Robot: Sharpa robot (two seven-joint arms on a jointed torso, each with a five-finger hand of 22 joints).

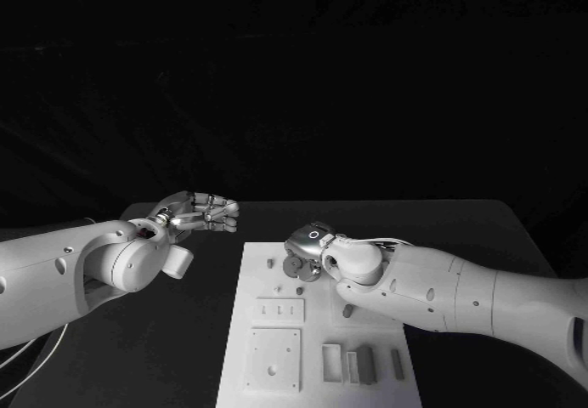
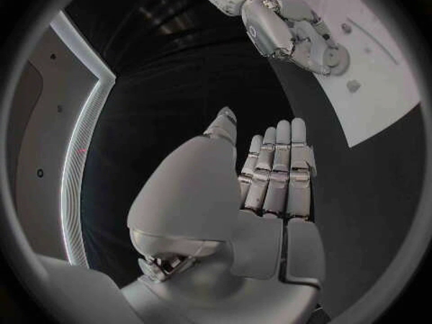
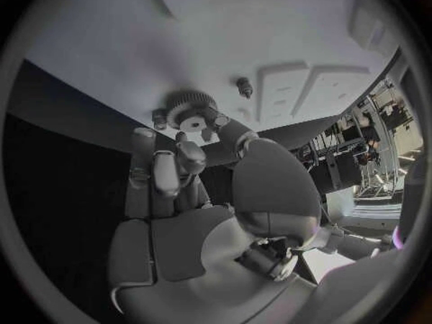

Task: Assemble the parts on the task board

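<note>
Nearest the head camera, at the near end of the white task board point(image 1: 321, 340), lie the recessed square plates and a row of small upright grey parts point(image 1: 364, 364), untouched and well apart from either robot hand. The relation that matters sits at the board's far end: the right robot hand point(image 1: 316, 246) has its fingertips down on a toothed gear point(image 3: 191, 111), which lies flat on the board with its bore pointing straight up. From the right wrist view the gear is directly ahead of the fingertips point(image 3: 184, 153), which curl around its near rim and appear to touch it; whether they truly pinch it or merely rest against it I cannot tell. A small peg-like part point(image 3: 244, 87) stands just beyond the gear, apart from it. The left robot hand point(image 1: 196, 212) hovers over the black table point(image 1: 466, 221) beside the board's far left corner, fingers together and straight, holding nothing. The right hand is plainly the nearer one, so the coming move is probably its own: a lift or turn along the gear's vertical axis.
</note>
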